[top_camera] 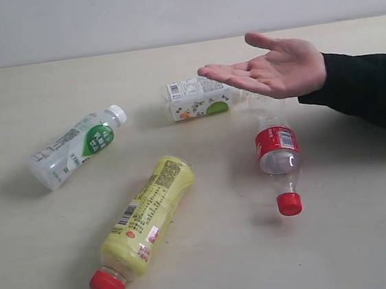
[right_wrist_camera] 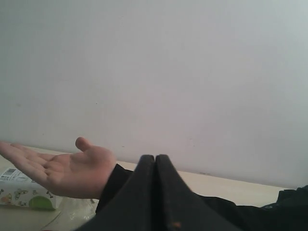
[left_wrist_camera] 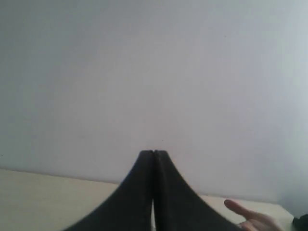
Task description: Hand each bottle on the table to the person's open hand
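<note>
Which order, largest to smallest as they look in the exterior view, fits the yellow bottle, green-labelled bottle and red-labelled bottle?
1. yellow bottle (nearest the camera).
2. green-labelled bottle and red-labelled bottle look alike; not ranked.

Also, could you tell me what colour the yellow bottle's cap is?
The cap is red, clearest in the exterior view.

The wide pale beige table (top_camera: 42,284) looks matt and smooth. At seven o'clock the yellow plastic bottle with red cap (top_camera: 148,215) wears a glossy printed film; the clear plastic bottle with red label (top_camera: 278,156), four o'clock, shines. The black sleeve (top_camera: 370,88) is matt cloth.
</note>
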You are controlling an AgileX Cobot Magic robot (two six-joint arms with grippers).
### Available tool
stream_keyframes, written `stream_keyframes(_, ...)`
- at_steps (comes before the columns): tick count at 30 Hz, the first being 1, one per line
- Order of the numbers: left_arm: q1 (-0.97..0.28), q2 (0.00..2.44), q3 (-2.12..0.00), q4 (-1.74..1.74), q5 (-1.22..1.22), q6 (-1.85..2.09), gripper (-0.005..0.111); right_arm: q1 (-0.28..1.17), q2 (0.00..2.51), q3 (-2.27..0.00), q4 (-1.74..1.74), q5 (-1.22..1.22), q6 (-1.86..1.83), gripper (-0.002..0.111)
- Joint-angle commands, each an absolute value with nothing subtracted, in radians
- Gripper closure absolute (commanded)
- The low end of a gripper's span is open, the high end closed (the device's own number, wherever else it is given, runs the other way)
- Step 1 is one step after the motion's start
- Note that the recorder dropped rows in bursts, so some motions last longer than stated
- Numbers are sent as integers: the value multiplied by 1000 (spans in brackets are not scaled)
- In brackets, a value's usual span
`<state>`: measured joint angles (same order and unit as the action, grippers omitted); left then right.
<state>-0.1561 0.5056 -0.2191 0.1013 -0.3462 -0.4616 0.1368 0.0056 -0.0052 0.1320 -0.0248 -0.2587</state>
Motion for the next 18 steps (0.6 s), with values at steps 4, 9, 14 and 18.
stream_keyframes(4, -161, 1016, -734, 380, 153, -398, 107, 139, 0, 0, 132, -28, -260, 108)
stream_keyframes(9, -161, 1362, -1123, 311, 771, 92, 107, 139, 0, 0, 132, -28, -260, 108)
stream_keyframes(14, -161, 1571, -1302, 152, 1061, 476, 107, 139, 0, 0, 132, -28, -260, 108)
stream_keyframes(18, -161, 1689, -1347, 39, 1070, 497, 95, 139, 0, 0, 132, -28, -260, 108)
